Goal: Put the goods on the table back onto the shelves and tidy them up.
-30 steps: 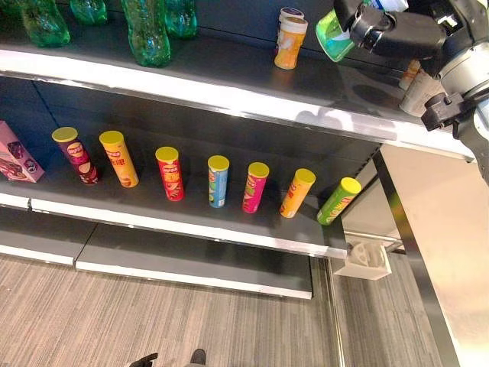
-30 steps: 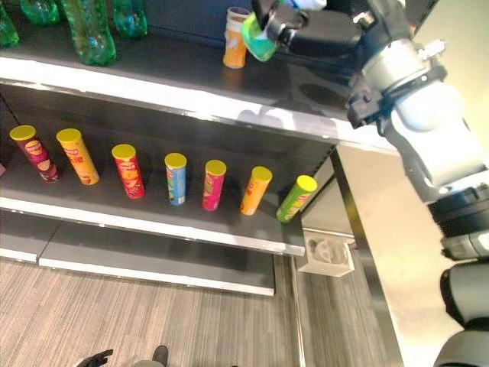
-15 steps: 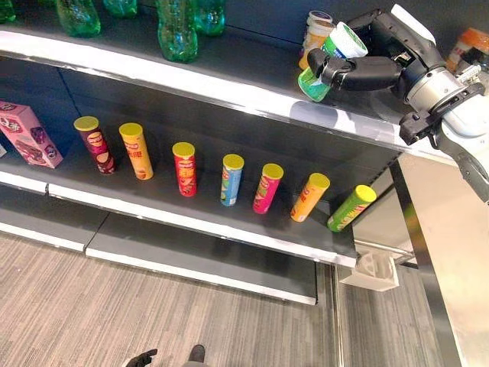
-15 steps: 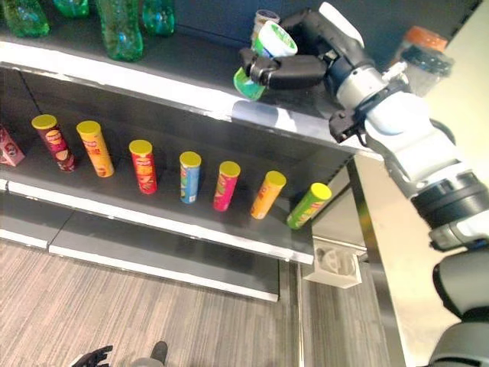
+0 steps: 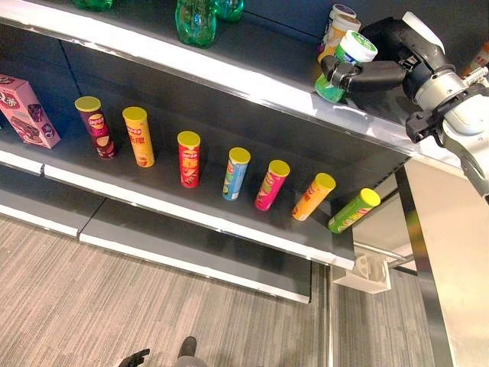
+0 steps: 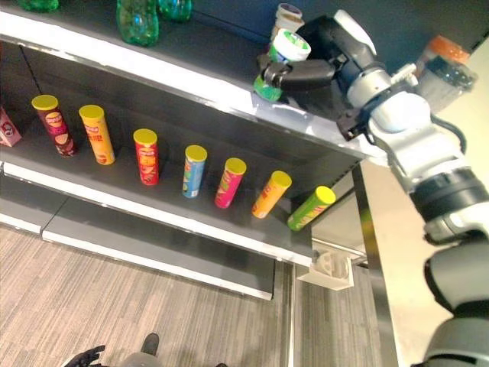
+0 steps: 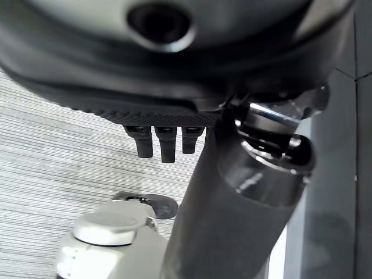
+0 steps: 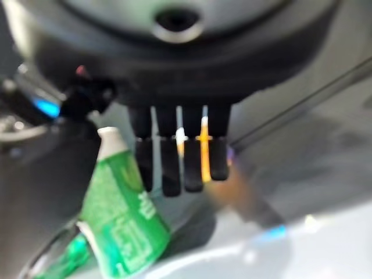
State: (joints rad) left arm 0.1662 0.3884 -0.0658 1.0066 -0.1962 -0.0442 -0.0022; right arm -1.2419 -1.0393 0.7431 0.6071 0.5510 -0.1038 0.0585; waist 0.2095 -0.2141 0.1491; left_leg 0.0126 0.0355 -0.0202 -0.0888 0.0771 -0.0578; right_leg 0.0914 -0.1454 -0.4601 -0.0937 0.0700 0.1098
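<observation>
A green cup [image 5: 344, 67] with a white lid is held tilted over the front part of the top shelf [image 5: 252, 76], and my right hand [image 5: 376, 73] is shut on it with fingers wrapped round its side. In the right wrist view the green cup [image 8: 119, 215] lies beside the fingers [image 8: 174, 157]. Just behind it on the same shelf stands a yellow-orange cup [image 5: 336, 21]. My left hand [image 5: 134, 357] hangs low over the floor, fingers relaxed and holding nothing.
Several chip cans [image 5: 236, 173] stand in a row on the middle shelf, the green one [image 5: 354, 210] leaning at the right end. A pink box [image 5: 23, 111] sits far left. Green bottles [image 5: 197, 17] stand on the top shelf. Two lidded containers [image 6: 442, 65] stand at its right end.
The whole view has shifted. My right hand has brought the green cup down and closer to the yellow-orange cup, near the shelf's front edge. The left hand stays low.
</observation>
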